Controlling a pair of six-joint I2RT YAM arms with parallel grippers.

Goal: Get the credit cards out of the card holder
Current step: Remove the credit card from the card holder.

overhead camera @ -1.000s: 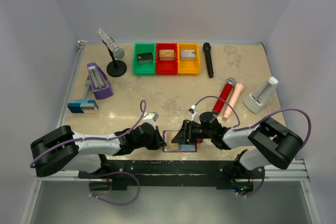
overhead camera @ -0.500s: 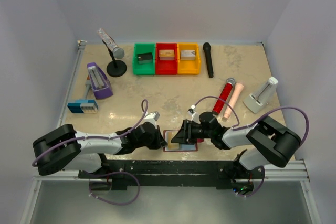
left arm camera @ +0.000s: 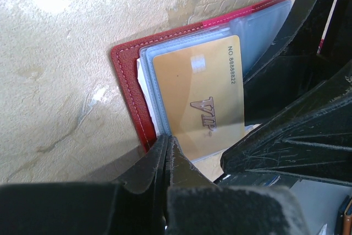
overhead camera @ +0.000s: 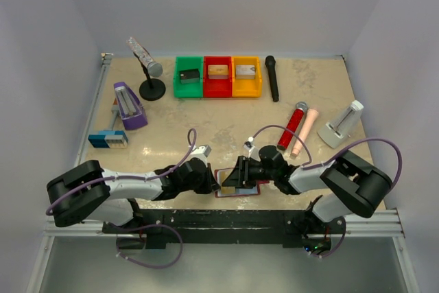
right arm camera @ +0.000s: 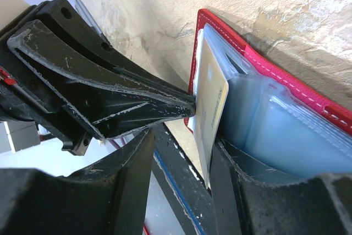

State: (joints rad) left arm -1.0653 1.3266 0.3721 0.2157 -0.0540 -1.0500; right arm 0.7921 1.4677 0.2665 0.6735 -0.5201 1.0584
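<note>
leather first: the card holder point(overhead camera: 241, 194) lies open and flat at the near edge of the bench point(overhead camera: 206, 125), between your two end effectors. it is dark red with pale stitching along its border. its inside is a stack of light blue, clear, glossy pocket leaves. a gold-tan card point(left arm camera: 198, 103) lies among those leaves at the end nearer your left arm. it is thin, flat and round-cornered, printed with "vip" and a number.

your left end effector point(overhead camera: 215, 183) is closed, its scuffed black fingers pressed into a wedge. the tip meets the card's near edge beside the red border (neither wrist view lets you tell whether the card is actually pinched). your right end effector point(overhead camera: 237, 178) has its jaws apart. one finger rests on the clear pockets, the card's edge stands in the gap, and nothing is clamped. those fingers hide the card's lower right corner from the left wrist camera.

the bench is mottled beige, like stone. well behind the holder a red microphone point(overhead camera: 291, 126) and a pink one point(overhead camera: 304, 132) lie side by side. a green bin point(overhead camera: 180, 90), a red bin point(overhead camera: 218, 92) and a yellow bin point(overhead camera: 247, 92) stand in a row at the back, each holding a small block.
</note>
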